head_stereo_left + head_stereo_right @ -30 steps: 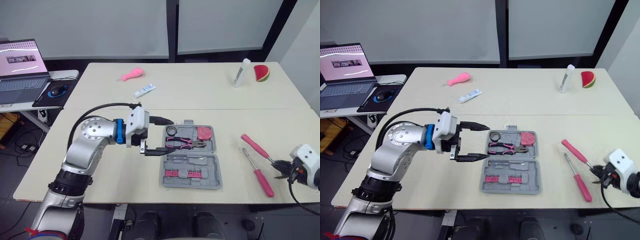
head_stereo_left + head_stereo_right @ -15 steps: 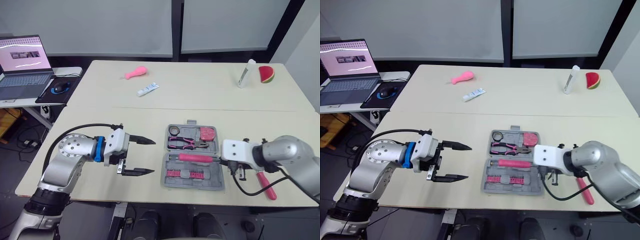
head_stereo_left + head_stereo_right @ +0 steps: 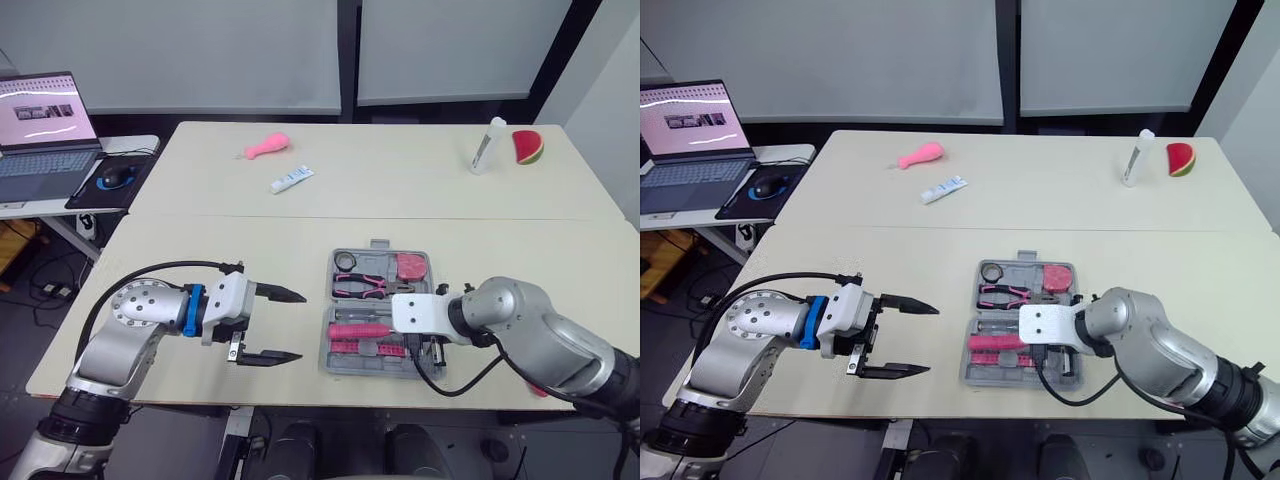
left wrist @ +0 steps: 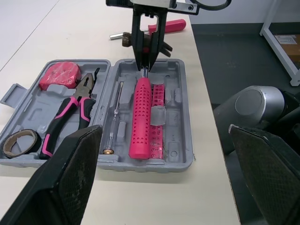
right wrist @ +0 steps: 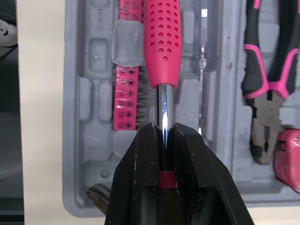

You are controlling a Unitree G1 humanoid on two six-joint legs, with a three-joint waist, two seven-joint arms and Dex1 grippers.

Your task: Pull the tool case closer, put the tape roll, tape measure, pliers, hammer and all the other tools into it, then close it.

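Your R claw clamped on hammer shaft, forearm low over tool case, handle in its near half, L claw wide open, empty, above table.

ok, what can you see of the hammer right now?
The hammer has a pink dimpled handle that looks like rubber or plastic, a shiny metal shaft and a dark head mostly hidden behind the right gripper, which is shut on the shaft. It lies lengthwise in the front half of the open grey tool case, over the pink bit rack. Whether it is fully seated is unclear.
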